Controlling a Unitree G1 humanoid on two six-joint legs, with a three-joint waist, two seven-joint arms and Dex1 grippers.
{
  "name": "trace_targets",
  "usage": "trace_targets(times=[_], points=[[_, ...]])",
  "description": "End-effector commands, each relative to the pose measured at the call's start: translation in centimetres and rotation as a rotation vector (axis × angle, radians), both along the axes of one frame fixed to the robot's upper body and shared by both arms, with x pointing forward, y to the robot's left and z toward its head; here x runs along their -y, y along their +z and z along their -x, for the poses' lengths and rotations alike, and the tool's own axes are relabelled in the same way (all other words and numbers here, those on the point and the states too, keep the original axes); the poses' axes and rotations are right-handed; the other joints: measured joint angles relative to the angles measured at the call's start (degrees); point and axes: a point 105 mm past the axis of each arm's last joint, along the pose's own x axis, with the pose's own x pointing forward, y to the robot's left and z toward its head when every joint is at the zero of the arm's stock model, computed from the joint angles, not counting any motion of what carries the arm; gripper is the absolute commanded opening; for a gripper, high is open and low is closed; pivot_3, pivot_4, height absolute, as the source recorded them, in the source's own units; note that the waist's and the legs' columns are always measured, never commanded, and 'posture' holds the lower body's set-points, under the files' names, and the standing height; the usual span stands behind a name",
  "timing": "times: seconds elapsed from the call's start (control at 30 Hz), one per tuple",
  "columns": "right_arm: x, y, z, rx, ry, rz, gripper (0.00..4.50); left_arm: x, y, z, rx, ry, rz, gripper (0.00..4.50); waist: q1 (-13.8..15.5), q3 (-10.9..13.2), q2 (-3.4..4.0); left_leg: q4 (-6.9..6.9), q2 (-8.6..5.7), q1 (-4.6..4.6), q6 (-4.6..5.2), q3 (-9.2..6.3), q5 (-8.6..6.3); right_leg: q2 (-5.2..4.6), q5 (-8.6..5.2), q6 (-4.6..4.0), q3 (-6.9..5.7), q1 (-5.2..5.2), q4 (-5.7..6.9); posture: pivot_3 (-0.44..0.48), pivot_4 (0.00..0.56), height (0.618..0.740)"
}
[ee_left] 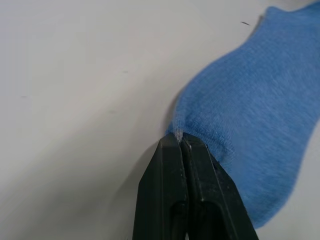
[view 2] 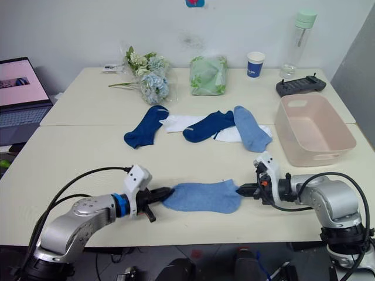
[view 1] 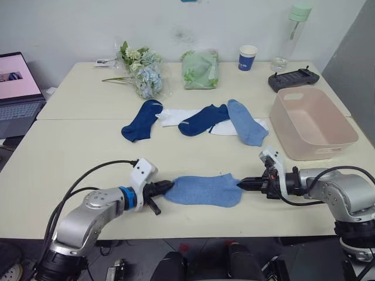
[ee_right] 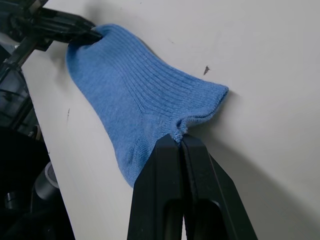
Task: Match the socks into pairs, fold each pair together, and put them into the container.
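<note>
Barely started: tub [view 1: 345,136] empty, five socks [view 1: 201,120] loose on the far counter [view 1: 70,146], left gripper [view 1: 166,187] and right gripper [view 1: 242,184] each pinching an end of a light blue sock [view 1: 204,190]

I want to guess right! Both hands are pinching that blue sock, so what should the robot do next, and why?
Probably lay the near light blue fabric sock flat where it is and open both grippers to let it go. The left hand and right hand each pinch one end, and the pale pink plastic tub has no socks in it.

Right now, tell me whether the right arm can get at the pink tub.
Probably yes: the tub sits just beyond the right gripper with bare table between, but its fingers are shut on the light blue sock, also held by the left gripper.
</note>
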Motion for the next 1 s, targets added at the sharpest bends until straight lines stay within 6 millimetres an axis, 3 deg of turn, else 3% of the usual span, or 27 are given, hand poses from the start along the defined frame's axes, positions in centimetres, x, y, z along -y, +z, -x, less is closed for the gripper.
trace_targets(times=[0.03,0.27,0.4,0.63,0.73,0.93,1.0], points=[[0.5,0.7,-0.3,0.031,-0.002,-0.012,0.01,0.6,0.1,0.4,-0.004,0.004,0.013,0.00,0.1,0.0,-0.01,0.01,0.00,0.00,0.00,0.00,0.00,0.00,0.00,0.00,-0.02,0.02,-0.01,0.000,0.150,0.740],[1.4,-0.2,0.4,-0.012,0.020,0.015,0.01,0.3,-0.3,-0.4,0.036,0.022,-0.040,0.00,0.2,0.0,-0.01,0.04,-0.01,-0.01,0.00,0.00,0.00,0.00,0.00,0.00,-0.02,0.04,-0.03,0.000,0.150,0.740],[1.9,-0.6,-0.3,0.006,0.005,0.033,0.01,0.0,-0.2,-1.2,0.078,0.049,-0.068,0.00,0.2,0.0,-0.01,0.06,-0.01,0.00,0.01,0.02,0.01,-0.01,0.00,0.01,-0.01,0.08,-0.04,0.000,0.150,0.740],[1.1,-1.2,-0.2,0.038,0.059,0.039,0.01,0.3,-0.4,-1.2,0.077,0.047,-0.051,0.00,0.2,0.0,-0.01,0.06,-0.01,-0.01,0.00,0.00,0.01,0.00,0.00,0.01,-0.03,0.07,-0.03,0.000,0.150,0.740],[1.6,-0.7,-0.9,0.083,0.040,0.040,0.70,0.2,0.1,-1.5,0.106,0.069,-0.032,0.61,0.2,0.0,-0.01,0.07,-0.01,0.00,0.00,0.00,0.01,0.00,0.00,0.01,-0.02,0.08,-0.04,0.000,0.150,0.740],[2.9,0.8,-2.1,0.187,0.038,0.069,2.76,-1.0,1.3,-1.7,0.164,0.110,-0.030,2.46,0.1,0.0,-0.02,0.06,-0.01,0.00,0.00,0.01,0.01,0.01,0.00,0.01,-0.03,0.05,-0.02,0.000,0.150,0.740],[3.1,1.6,-2.6,0.243,0.046,0.062,3.46,-1.3,3.1,-1.8,0.254,0.105,-0.006,3.08,0.1,0.0,-0.03,0.06,0.00,0.00,0.00,0.01,0.01,0.03,0.00,0.01,-0.03,0.04,-0.02,0.000,0.150,0.740]])
